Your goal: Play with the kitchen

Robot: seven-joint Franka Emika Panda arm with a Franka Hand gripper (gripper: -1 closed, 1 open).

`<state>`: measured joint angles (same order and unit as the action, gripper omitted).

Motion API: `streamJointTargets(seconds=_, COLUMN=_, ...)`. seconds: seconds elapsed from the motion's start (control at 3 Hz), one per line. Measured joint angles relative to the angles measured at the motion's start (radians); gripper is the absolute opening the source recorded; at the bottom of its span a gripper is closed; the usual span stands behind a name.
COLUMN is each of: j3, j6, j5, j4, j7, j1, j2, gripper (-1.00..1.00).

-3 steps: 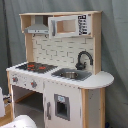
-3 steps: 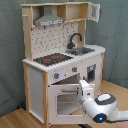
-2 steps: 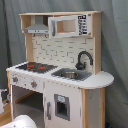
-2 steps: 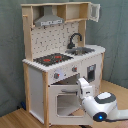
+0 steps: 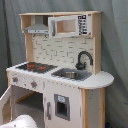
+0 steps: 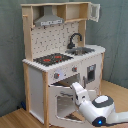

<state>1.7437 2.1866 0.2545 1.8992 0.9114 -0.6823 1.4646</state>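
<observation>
The kitchen [image 5: 60,55] [image 6: 60,55] is a tall white and light-wood toy unit that shows in both exterior views. It has a black-red hob [image 6: 52,59], a steel sink [image 6: 82,50], a black faucet [image 6: 75,39] and a grey hood [image 6: 50,21]. In the second exterior view the windowed oven door [image 6: 64,102] hangs open, tilted outward. My gripper [image 6: 76,90] sits at the door's upper edge on the second exterior view's right, with the white arm [image 6: 99,109] behind it. In the first exterior view only a white part of the arm [image 5: 20,121] shows at the bottom left.
Knobs [image 6: 56,76] line the front panel under the hob. An upper cabinet door [image 6: 94,11] stands open at the top right of the second exterior view. A grey curtain [image 6: 115,35] hangs behind the unit, which stands on a wooden floor [image 6: 15,119].
The arm has shifted slightly up and toward the oven door. The door has swung further open.
</observation>
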Motion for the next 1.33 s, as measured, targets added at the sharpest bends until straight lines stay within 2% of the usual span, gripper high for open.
streamJointTargets(seconds=0.33, j3=0.029, j6=0.011, j5=-0.019, j4=-0.072, j7=-0.047, j1=-0.052, j2=-0.009, gripper=1.0)
streamJointTargets(seconds=1.0, j3=-0.029, j6=0.01, j5=-0.02, j4=-0.219, j7=-0.178, j1=-0.098, j2=-0.045, gripper=1.0)
streamJointTargets(seconds=1.33, j3=-0.056, j6=0.003, j5=-0.02, j4=-0.276, j7=-0.255, j1=-0.123, j2=-0.072, gripper=1.0)
